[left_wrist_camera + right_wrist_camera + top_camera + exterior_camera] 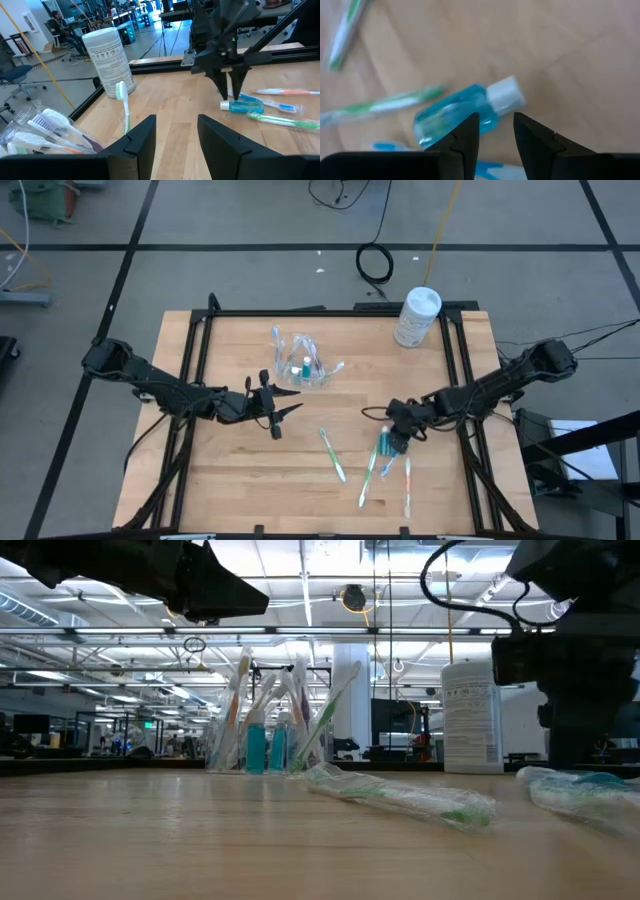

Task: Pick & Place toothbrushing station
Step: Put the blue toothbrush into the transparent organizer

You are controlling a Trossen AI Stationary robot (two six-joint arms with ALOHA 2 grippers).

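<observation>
Both pairs of jaws stand spread with nothing between them. Those of the right gripper (496, 137) hang just above a small blue mouthwash bottle (457, 114) with a white cap, which lies on its side on the wooden table (230, 470); the fingers are apart from the bottle. In the high view this gripper (398, 442) sits over the right half of the table, toward the near edge, among loose toothbrushes: a green toothbrush (333, 454) lies by itself toward the middle, another green one (368, 478) slants beside the bottle, and a clear-wrapped brush (407, 485) lies nearest the right rail.

The left gripper (281, 406) hovers over the table's middle left, its fingers (142, 137) parted and pointing across the board toward the right arm. Bare wood lies between the two grippers, and the whole near-left corner of the table shows only wood.

A clear plastic cup (303, 362) stands toward the far edge, left of centre, holding several toothbrushes and blue bottles; from the low view its brushes (322, 720) fan upward and outward. It stands just beyond the left gripper. A white canister (417, 316) stands upright at the far right corner, close to the black frame rail (452, 350), well apart from the cup. Black rails border the left, far and right sides of the table.
</observation>
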